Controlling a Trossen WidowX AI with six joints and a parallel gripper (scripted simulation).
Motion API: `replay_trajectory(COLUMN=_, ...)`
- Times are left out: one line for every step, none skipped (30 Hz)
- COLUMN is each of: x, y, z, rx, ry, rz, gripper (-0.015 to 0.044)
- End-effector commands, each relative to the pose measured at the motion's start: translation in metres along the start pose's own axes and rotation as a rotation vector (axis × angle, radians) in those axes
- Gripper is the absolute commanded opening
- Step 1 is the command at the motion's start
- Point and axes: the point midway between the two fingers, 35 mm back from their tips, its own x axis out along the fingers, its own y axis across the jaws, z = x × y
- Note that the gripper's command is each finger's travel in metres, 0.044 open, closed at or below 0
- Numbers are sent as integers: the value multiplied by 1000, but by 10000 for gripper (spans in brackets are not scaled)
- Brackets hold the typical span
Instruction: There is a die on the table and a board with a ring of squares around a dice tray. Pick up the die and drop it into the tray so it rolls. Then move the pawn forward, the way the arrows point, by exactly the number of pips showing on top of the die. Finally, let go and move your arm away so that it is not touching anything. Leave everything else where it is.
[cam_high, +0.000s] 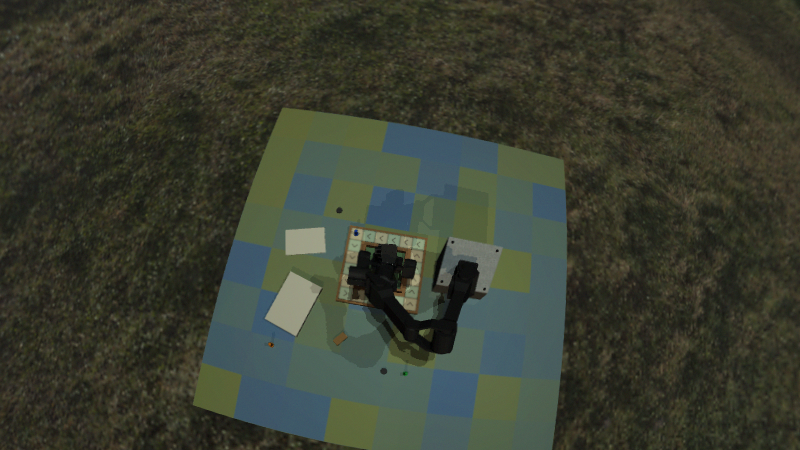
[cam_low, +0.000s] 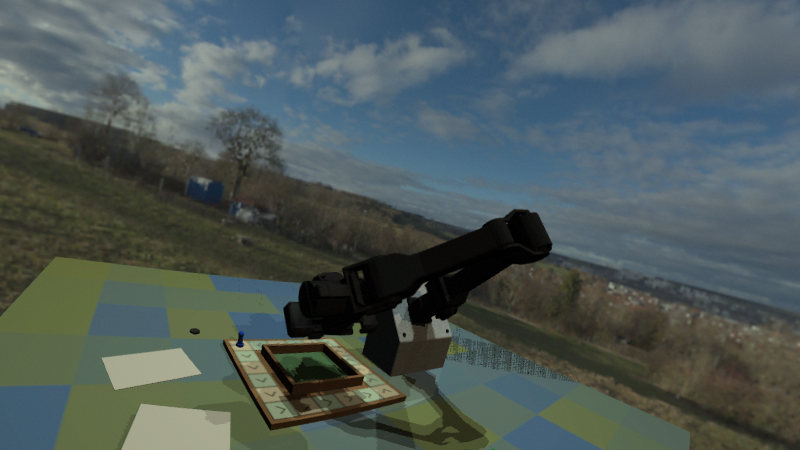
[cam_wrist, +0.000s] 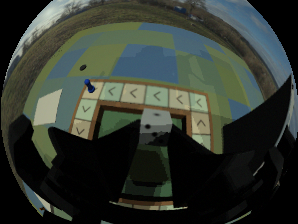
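My gripper (cam_wrist: 154, 125) is shut on the pale die (cam_wrist: 156, 120), which shows dark pips in the wrist view. The arm is over the board (cam_high: 345, 292) (cam_low: 281, 409) (cam_wrist: 156, 94), and the gripper is tilted well away from straight down. The die looks raised above the dice tray (cam_low: 327, 383) (cam_wrist: 120, 107); its exact height is unclear. The top and exterior views hide the die and fingertips behind the arm. The tray has brown walls and a green floor. The blue pawn (cam_high: 355, 232) (cam_low: 240, 339) (cam_wrist: 89, 86) stands upright on a corner square, apart from the gripper.
Two pale flat sheets (cam_high: 304, 241) (cam_high: 293, 303) lie left of the board. Dark discs (cam_high: 339, 210) (cam_high: 383, 371), a brown block (cam_high: 340, 338), a small orange piece (cam_high: 270, 344) and a green one (cam_high: 405, 373) lie around it. The arm's grey base block (cam_high: 486, 257) (cam_low: 386, 349) is on the right.
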Motion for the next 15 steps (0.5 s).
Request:
replay_trajectory(x=-2, y=1, z=1, rx=17, ry=-55, rz=35, gripper=0)
replay_trajectory(x=-5, y=2, z=2, rx=17, ry=-55, rz=35, gripper=0)
replay_trajectory(x=-13, y=4, z=3, rx=17, ry=-55, rz=36, gripper=0)
replay_trajectory(x=-21, y=7, z=4, rx=17, ry=-55, rz=36, gripper=0)
replay_trajectory(x=-33, y=10, z=5, rx=17, ry=-55, rz=36, gripper=0)
replay_trajectory(x=-44, y=12, z=6, rx=17, ry=-55, rz=36, gripper=0)
replay_trajectory(x=-50, y=13, z=6, rx=17, ry=-55, rz=36, gripper=0)
replay_trajectory(x=-52, y=14, z=6, rx=17, ry=-55, rz=36, gripper=0)
replay_trajectory(x=-52, y=14, z=6, rx=17, ry=-55, rz=36, gripper=0)
replay_trajectory(x=-52, y=13, z=6, rx=17, ry=-55, rz=36, gripper=0)
replay_trajectory(x=-51, y=12, z=6, rx=17, ry=-55, rz=36, gripper=0)
replay_trajectory(x=-51, y=11, z=6, rx=17, ry=-55, rz=36, gripper=0)
replay_trajectory(x=-51, y=11, z=6, rx=17, ry=-55, rz=36, gripper=0)
replay_trajectory(x=-51, y=11, z=6, rx=17, ry=-55, rz=36, gripper=0)
replay_trajectory(x=-51, y=11, z=6, rx=17, ry=-55, rz=36, gripper=0)
